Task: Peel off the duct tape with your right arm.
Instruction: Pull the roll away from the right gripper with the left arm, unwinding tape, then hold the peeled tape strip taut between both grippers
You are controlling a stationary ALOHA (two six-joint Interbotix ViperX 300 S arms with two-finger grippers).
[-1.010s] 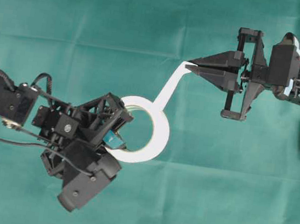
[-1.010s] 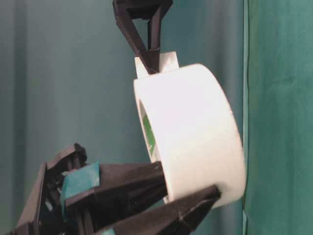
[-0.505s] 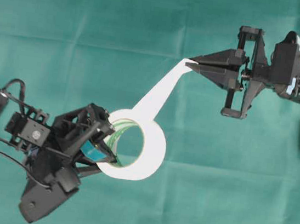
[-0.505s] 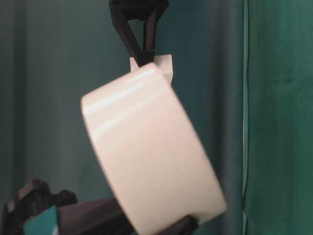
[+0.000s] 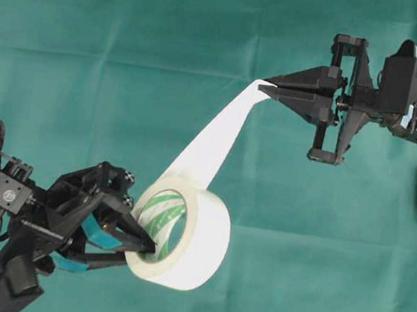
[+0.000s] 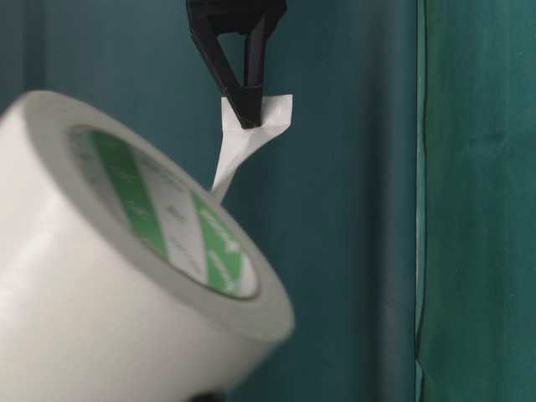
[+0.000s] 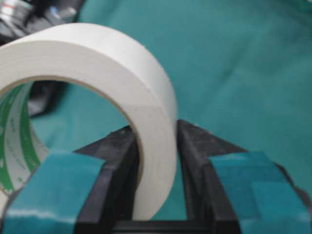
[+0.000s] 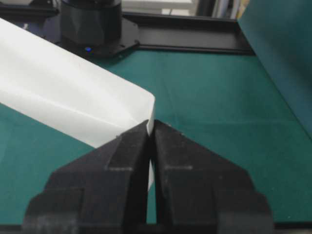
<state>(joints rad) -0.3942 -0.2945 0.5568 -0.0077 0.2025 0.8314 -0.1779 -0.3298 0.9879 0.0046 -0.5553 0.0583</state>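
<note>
Clamped on the wall of the duct tape [image 5: 183, 233], the left gripper [image 5: 136, 240] sits low at the left of the overhead view, one teal-strapped finger inside the green-striped core and one outside. From the roll, held tilted above the green cloth [image 5: 114, 51], a peeled white strip [image 5: 214, 141] runs up and rightward to the right gripper [image 5: 267, 87], whose plain black fingers are pinched shut on the strip's end. That arm reaches in from the right edge.

At table level, the roll [image 6: 126, 276] fills the lower left, blurred and close, its striped core facing the camera. Above it the right gripper's fingertips [image 6: 247, 109] hang pointing down, nipping the white tab [image 6: 260, 121], which twists as it descends behind the roll.

Left wrist view: the roll's wall [image 7: 151, 131] stands between the two fingers [image 7: 112, 165], touching both.

Right wrist view: the black fingers [image 8: 122, 161] meet on the strip [image 8: 63, 97], which stretches away to the left.
</note>
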